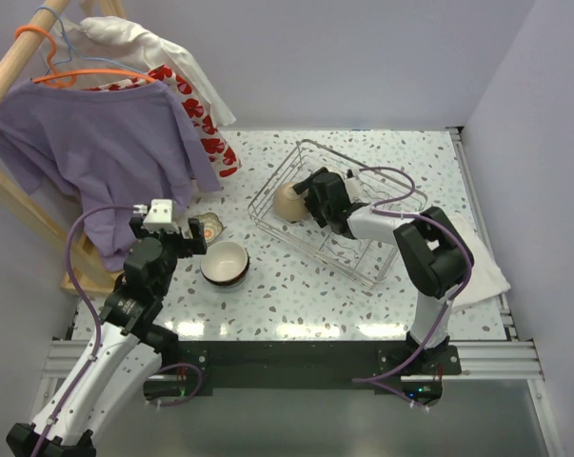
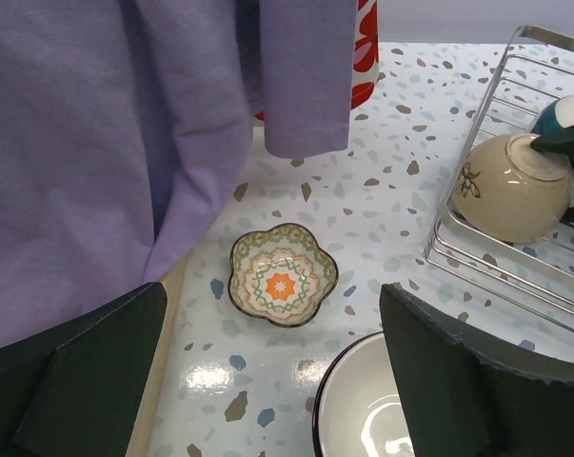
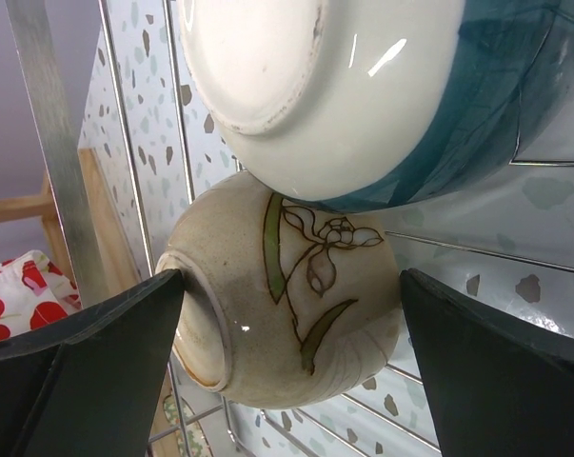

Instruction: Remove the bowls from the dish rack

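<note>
Reach decides this one: the tan bowl (image 3: 296, 324) sits at the near-left end of the dish rack (image 2: 481, 124), and the right gripper (image 1: 310, 198) is already on it, while the left gripper (image 1: 196, 236) hangs well apart over the counter (image 1: 296, 295) with its jaws spread and holding nothing. In the right wrist view the tan bowl lies tipped on its side, filling the gap between the two fingers (image 3: 77, 371). What looks like its foot ring is turned toward one finger, and its flower-painted flank faces the camera. The jaws are spread to the bowl's full width with the pads right at its ends, but I cannot tell whether they are pressing yet.

A teal bowl (image 3: 363, 86) leans against the tan one from above, touching it. My judgement is that the lift has to draw the tan bowl out from under that neighbour, toward the rack's open top. A dark-rimmed bowl (image 1: 225, 262) stands upright on the counter, just beside the left arm.
</note>
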Controlling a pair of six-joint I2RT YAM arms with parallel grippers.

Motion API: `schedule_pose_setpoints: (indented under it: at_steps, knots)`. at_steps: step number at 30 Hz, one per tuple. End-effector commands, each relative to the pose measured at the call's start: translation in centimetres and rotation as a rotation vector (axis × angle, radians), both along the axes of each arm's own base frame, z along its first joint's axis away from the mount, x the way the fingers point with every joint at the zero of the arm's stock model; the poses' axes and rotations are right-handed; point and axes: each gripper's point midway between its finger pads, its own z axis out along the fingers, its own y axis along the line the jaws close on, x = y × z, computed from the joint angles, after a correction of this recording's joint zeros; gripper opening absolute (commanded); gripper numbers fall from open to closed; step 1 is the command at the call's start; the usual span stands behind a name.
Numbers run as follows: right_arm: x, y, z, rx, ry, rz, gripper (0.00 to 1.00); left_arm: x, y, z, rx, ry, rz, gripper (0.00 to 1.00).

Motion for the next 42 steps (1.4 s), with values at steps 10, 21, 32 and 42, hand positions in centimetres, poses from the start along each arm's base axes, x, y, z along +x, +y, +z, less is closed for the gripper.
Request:
schedule_pose_setpoints:
  at_steps: [10,21,32,42]
  knots:
    - [-0.4,-0.1,2.8,0.063,-0.070,0.006,0.84,0.3,-0.3,0.9,-0.004,-0.042,-0.015,1.00]
    - [-0.7,-0.1,6.4,0.087,-0.150,0.033,0.64,0.4,-0.3,0.7,0.001,-0.032,-0.017,1.00]
    - [-0.9,0.6,8.5,0.101,-0.226,0.095,0.34,0.5,-0.4,0.5,0.003,-0.028,-0.021,1.00]
    - [-1.7,-0.2,11.8,-0.038,-0.289,0.173,0.05,0.5,-0.9,0.4,0.009,-0.021,-0.045,1.00]
